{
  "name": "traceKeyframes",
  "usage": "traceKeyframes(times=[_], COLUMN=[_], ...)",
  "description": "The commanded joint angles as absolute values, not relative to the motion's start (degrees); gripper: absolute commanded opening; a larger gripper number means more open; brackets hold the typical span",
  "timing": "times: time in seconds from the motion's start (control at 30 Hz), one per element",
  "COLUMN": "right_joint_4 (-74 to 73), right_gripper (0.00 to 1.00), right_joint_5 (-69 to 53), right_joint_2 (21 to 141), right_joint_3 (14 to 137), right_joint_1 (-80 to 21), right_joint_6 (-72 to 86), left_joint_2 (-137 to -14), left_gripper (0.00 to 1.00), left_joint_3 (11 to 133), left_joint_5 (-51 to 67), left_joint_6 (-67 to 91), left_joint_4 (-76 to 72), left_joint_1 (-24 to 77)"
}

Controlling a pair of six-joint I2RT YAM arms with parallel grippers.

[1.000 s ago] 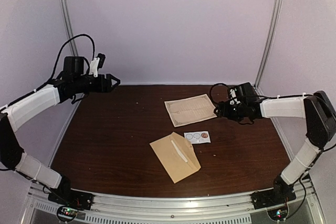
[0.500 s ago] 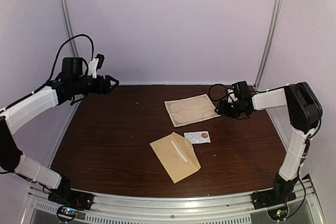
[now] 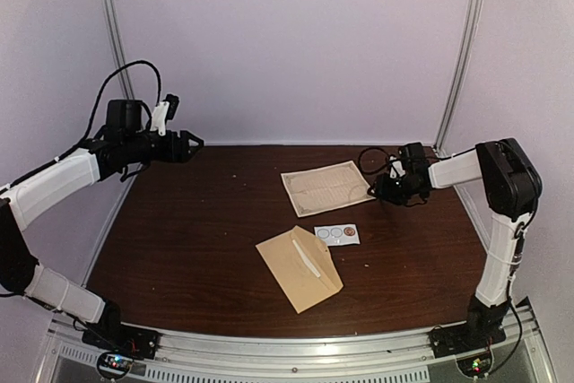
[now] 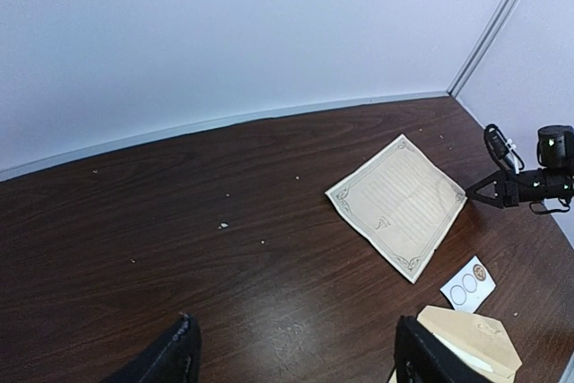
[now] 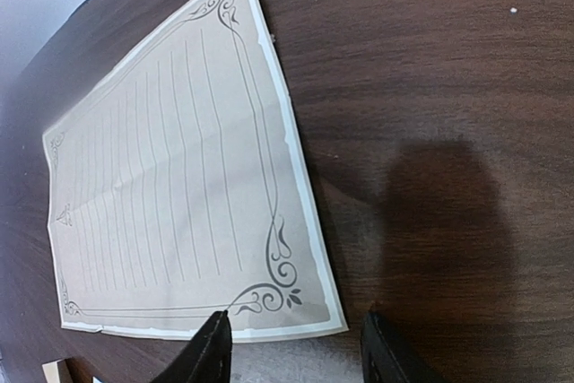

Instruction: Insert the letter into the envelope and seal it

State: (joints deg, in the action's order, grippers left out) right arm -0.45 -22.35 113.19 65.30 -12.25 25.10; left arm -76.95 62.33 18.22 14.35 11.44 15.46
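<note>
Dark brown wood grain covers the desk [image 3: 179,248], flecked with pale crumbs. At left we see the left gripper [image 3: 195,143] raised over the far edge, fingers spread wide and holding nothing. Toward the front, near the middle, the tan kraft-paper envelope [image 3: 299,268] lies flat, a pale strip along its flap. Just behind it sits a small white card [image 3: 336,234] with round stickers. Farther back the cream letter [image 3: 326,187], lined and creased, lies outside the envelope. At right, the right gripper [image 3: 374,191] sits low, fingers partly apart astride the letter's corner.
</note>
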Motion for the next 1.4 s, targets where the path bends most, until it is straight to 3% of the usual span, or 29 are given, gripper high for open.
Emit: traceKeyframes(times=[0.0, 0.33, 0.97, 1.37], right_joint_4=[1.43, 3.21, 10.28, 5.19], right_gripper=[0.5, 0.41, 0.0, 0.0], right_joint_5=[-24.45, -29.54, -35.42, -36.69], right_joint_2=[115.02, 116.38, 118.48, 114.81], right_joint_3=[67.5, 67.15, 66.62, 66.8], right_joint_1=[-11.52, -11.54, -11.97, -18.22], right_joint_6=[25.93, 29.97, 36.76, 32.94], left_joint_2=[-76.52, -76.46, -76.73, -77.72], left_gripper=[0.75, 0.75, 0.75, 0.75], left_joint_3=[62.01, 61.96, 61.79, 60.62], left_joint_5=[19.05, 19.19, 19.45, 22.12], left_joint_6=[13.64, 13.65, 13.73, 15.0], left_joint_4=[9.5, 9.52, 9.37, 7.92], left_joint_1=[15.29, 15.29, 15.29, 15.38])
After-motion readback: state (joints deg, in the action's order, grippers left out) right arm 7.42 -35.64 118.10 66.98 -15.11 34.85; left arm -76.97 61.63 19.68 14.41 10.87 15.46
